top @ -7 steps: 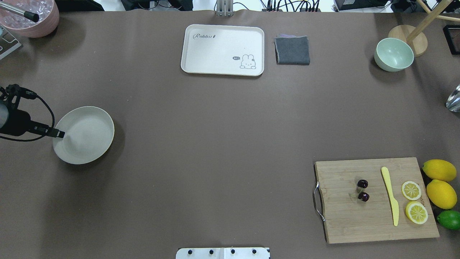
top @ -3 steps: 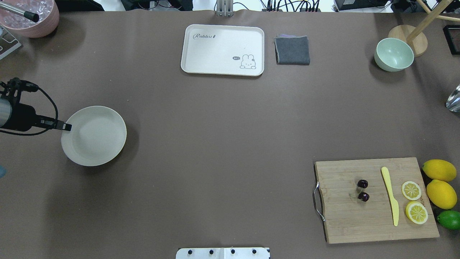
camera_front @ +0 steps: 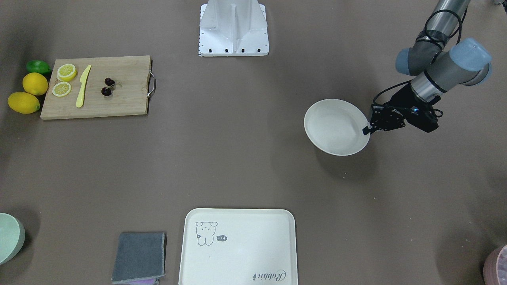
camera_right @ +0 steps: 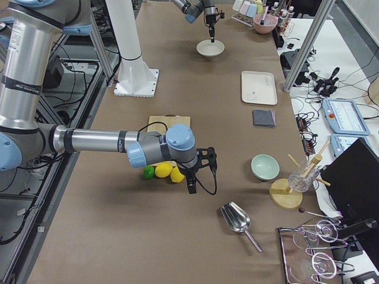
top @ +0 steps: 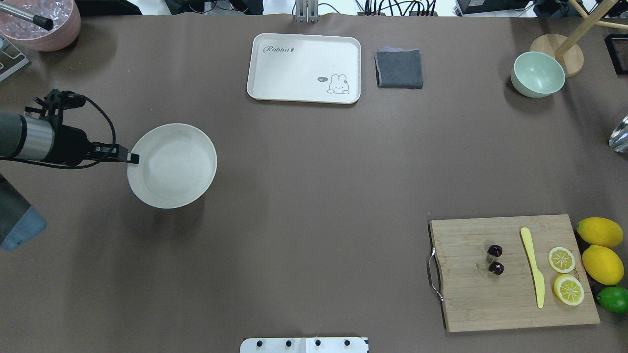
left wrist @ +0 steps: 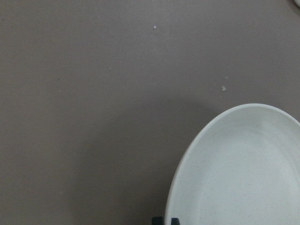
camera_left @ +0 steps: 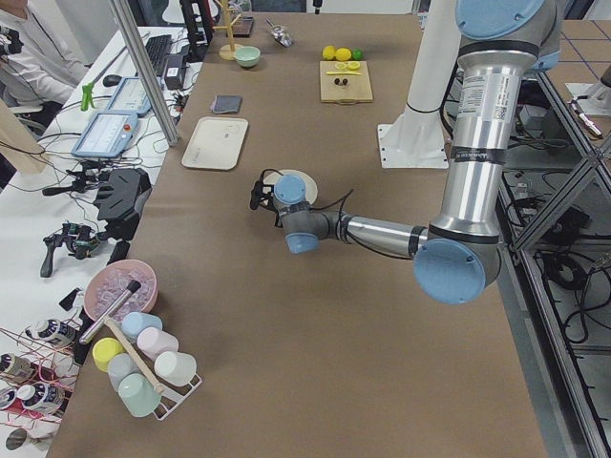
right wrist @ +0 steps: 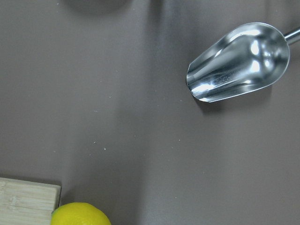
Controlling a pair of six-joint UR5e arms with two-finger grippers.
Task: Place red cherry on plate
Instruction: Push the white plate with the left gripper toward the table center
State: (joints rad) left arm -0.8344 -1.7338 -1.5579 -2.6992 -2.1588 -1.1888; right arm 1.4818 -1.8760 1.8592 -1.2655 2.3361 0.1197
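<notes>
The red cherry point(top: 497, 268) is a pair of dark glossy fruits lying on the wooden cutting board point(top: 510, 304) at the near right, also seen in the front view as the cherry point(camera_front: 106, 91). The plate point(top: 171, 165) is round and off-white, and its offset shadow shows it raised above the table at the left. My left gripper point(top: 131, 158) is shut on the plate's left rim, as the front view's left gripper point(camera_front: 367, 129) and plate point(camera_front: 336, 126) confirm. My right gripper point(camera_right: 190, 188) hangs beside the lemons in the right side view only; I cannot tell whether it is open or closed.
On the board lie a yellow knife point(top: 533, 267) and two lemon slices point(top: 562, 259); two lemons point(top: 599, 232) and a lime point(top: 613, 299) sit beside it. A cream tray point(top: 304, 67), grey cloth point(top: 399, 68) and green bowl point(top: 537, 73) stand at the far side. A metal scoop point(right wrist: 239, 61) lies right.
My left gripper has carried the plate to the right and slightly away from the robot. The cherry and the board have not moved.
</notes>
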